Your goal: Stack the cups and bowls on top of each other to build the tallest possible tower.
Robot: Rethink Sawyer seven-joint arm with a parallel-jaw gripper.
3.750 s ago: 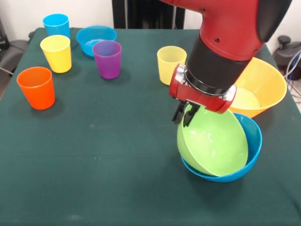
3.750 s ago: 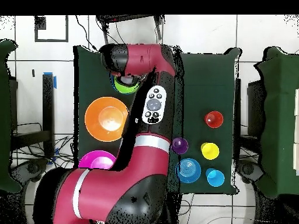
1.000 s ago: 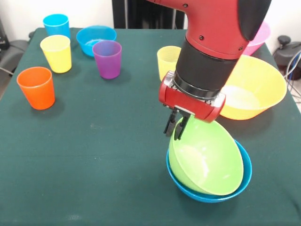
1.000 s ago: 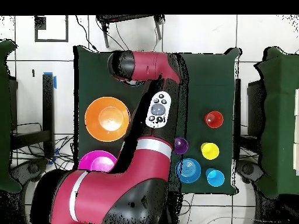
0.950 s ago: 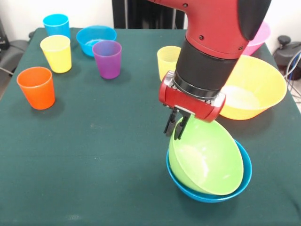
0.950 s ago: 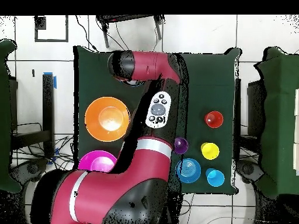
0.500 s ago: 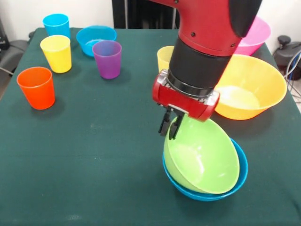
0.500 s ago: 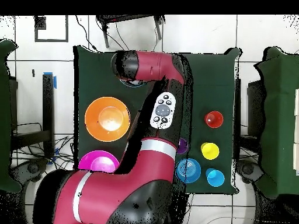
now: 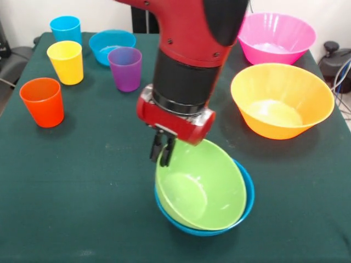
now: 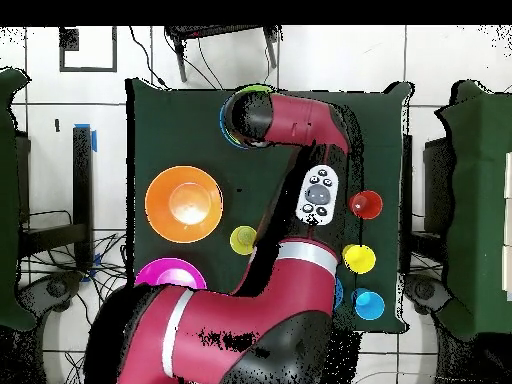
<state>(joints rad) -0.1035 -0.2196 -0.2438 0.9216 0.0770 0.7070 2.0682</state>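
Front view shows the tool [image 9: 163,151] closed on the near-left rim of the green bowl [image 9: 200,186], its 2 fingers pinched tight with the rim between them. That bowl sits tilted inside the medium blue bowl [image 9: 244,205], whose edge shows only as a thin crescent below and to the right of the tool, so these 2 nested bowls are the start of the tower.

Judging by this, the step in hand is seating or shifting the 2-bowl base by the green rim; nothing else has been added. The next move seems to call for letting the green bowl settle level, opening the tool, lifting clear, then fetching another piece.

Behind and to the right of the tool stands the large orange-yellow bowl [image 9: 282,101], well apart, with the pink bowl [image 9: 274,35] further back still. To the tool's left and behind stand the purple cup [image 9: 125,68], the yellow cup [image 9: 66,62] and the orange cup [image 9: 42,102], with the blue cup [image 9: 66,28] and small blue bowl [image 9: 112,45] at the far edge of the desk [image 9: 82,181].

Overhead view hides the tool under the arm, but shows the pale yellow-green cup [image 10: 243,240] standing alone beside the arm.
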